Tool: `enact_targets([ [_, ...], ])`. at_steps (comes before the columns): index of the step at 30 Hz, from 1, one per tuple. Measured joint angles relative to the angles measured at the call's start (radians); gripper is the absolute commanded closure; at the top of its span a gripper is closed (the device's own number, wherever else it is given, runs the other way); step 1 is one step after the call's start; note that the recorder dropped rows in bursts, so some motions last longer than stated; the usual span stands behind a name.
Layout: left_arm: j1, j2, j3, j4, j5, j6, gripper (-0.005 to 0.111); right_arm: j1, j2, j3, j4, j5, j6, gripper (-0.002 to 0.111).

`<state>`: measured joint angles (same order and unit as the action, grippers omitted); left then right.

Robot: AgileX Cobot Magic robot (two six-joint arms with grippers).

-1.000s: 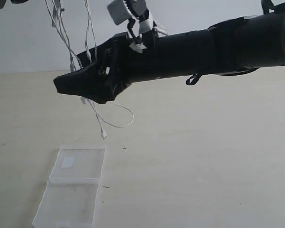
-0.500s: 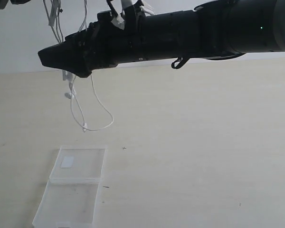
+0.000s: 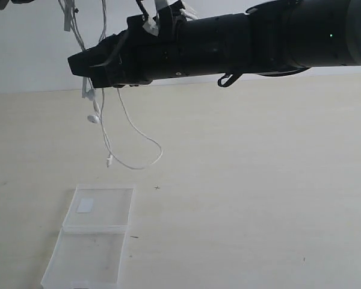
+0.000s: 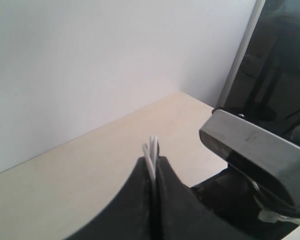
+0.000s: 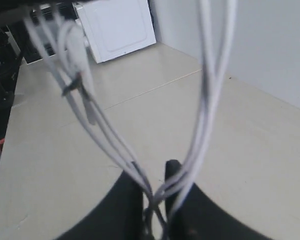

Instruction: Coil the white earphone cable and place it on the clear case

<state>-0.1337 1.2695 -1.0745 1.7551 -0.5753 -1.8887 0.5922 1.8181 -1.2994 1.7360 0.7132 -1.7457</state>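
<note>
left tool [image 4: 151,161] pinches white earphone cable [image 5: 210,100], right tool [image 5: 152,174] unclear; loops may slip, missing clear case [image 3: 108,208] at 7 o'clock.

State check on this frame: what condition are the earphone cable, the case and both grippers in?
white earphone cable: held off the table, loose loops dangling, not on the case.
clear case: lying open and flat on the table, nothing on it.
left gripper: shut on the white earphone cable.
right gripper: closing on the white earphone cable.

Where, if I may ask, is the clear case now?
The clear case lies open on the table, lower left in the exterior view, below the white earphone cable.
</note>
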Motion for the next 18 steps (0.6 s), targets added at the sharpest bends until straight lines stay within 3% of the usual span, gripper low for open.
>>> enact_targets([
  [10, 0.000, 0.000, 0.000, 0.000, 0.018, -0.021, 0.107, 0.000, -0.024, -0.008, -0.055, -0.085, 0.100, 0.108],
  [13, 0.000, 0.000, 0.002, 0.000, 0.044, -0.028, 0.107, 0.000, -0.068, -0.010, -0.249, -0.184, 0.269, 0.108],
  [18, 0.000, 0.001, 0.050, 0.001, 0.070, -0.029, 0.107, 0.004, -0.162, -0.013, -0.749, -0.268, 0.683, 0.108],
])
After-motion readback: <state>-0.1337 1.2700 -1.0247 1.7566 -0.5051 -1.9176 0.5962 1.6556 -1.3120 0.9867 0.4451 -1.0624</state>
